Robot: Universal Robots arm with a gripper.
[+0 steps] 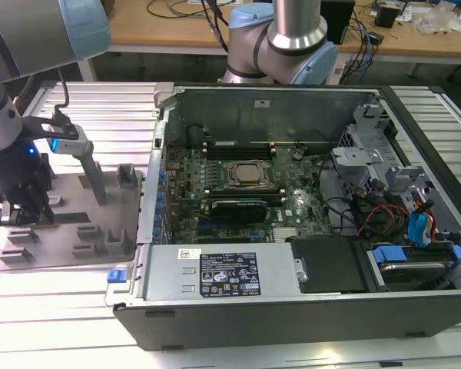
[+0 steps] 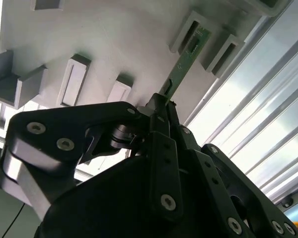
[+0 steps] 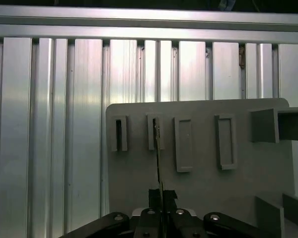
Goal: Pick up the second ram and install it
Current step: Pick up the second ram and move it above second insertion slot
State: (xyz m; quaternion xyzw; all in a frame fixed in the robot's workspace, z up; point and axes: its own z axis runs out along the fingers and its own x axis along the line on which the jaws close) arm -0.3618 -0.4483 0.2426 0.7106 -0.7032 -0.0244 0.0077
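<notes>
Silver ribbed table (image 3: 44,124) holds a grey plastic tray (image 3: 203,198). The black claw (image 2: 163,101) pinches the thin green ram stick (image 2: 186,56), its far end clear of the tray slots.

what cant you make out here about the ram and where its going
- First wrist view: the second ram is edge-on, so its chips and contacts are hidden.
- Second wrist view: the gripper covers the ram's near end.
- Exterior view: the motherboard memory slots are too small to tell free from filled.
</notes>
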